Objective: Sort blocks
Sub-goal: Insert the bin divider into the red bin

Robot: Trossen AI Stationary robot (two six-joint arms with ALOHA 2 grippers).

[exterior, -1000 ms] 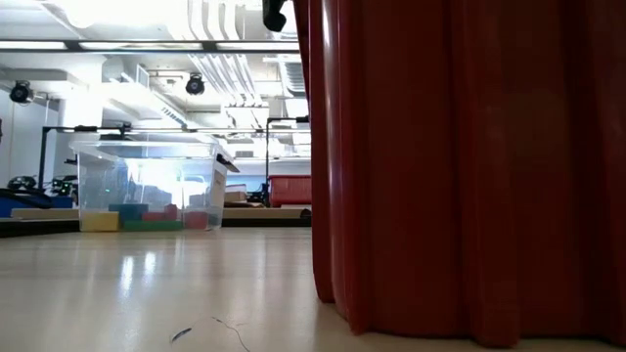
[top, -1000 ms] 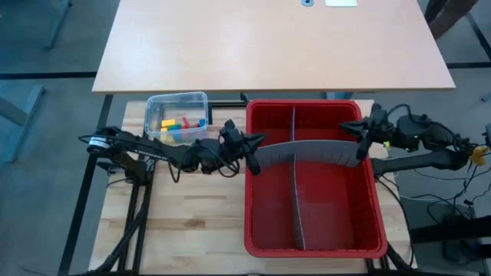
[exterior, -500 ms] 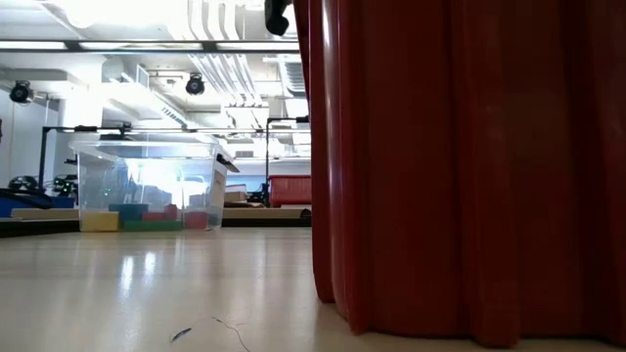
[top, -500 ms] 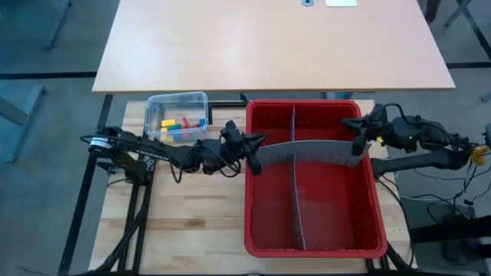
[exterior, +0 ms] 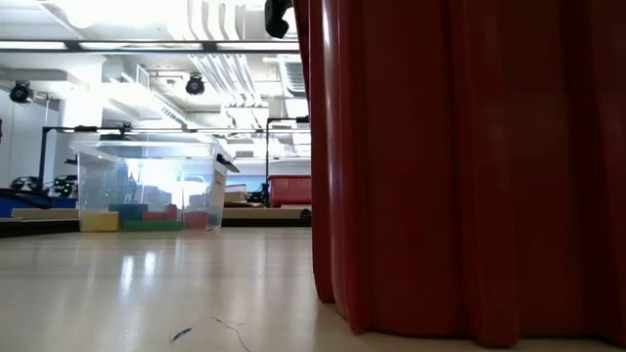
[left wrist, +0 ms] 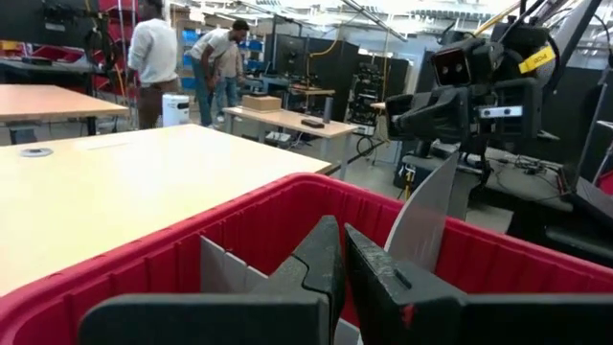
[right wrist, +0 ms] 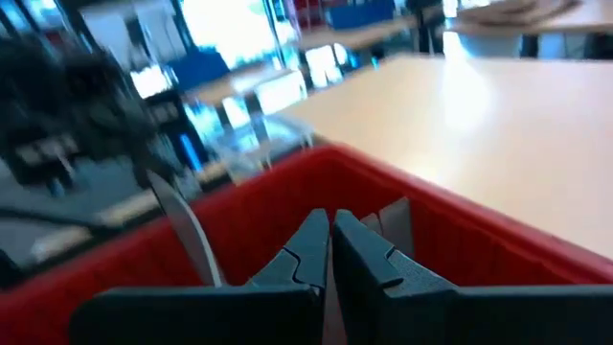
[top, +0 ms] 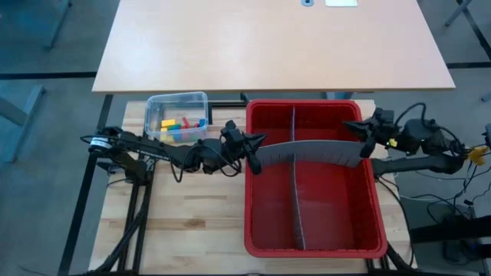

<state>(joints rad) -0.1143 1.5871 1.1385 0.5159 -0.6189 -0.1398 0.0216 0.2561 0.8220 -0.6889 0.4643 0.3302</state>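
The blocks (top: 178,123) are gathered inside a small clear tub (top: 177,100) that stands on the wooden surface (top: 192,222), just beside the upper left corner of a large red bin (top: 313,247). Yellow, red, green and blue pieces can be made out from above; in the low view the blocks (exterior: 147,218) are seen lying on the tub's floor, though single shapes are hard to separate there. None of them is touched by either arm.

The red bin is divided by a long grey panel (top: 294,182) running front to back, and a second grey panel (top: 311,152) stands crosswise in it, bowed slightly and spanning the bin from side to side. Its left end is met by the left gripper (top: 251,154) at the bin's left wall, with the jaws pressed together; whether the panel's edge is actually pinched there cannot be told. Near its right end the right gripper (top: 359,141) hangs over the bin, its jaws likewise drawn together, with nothing between them.

Beyond the wooden surface a larger pale table (top: 268,42) is seen. In the left wrist view people (left wrist: 153,57) are standing in the room far behind.
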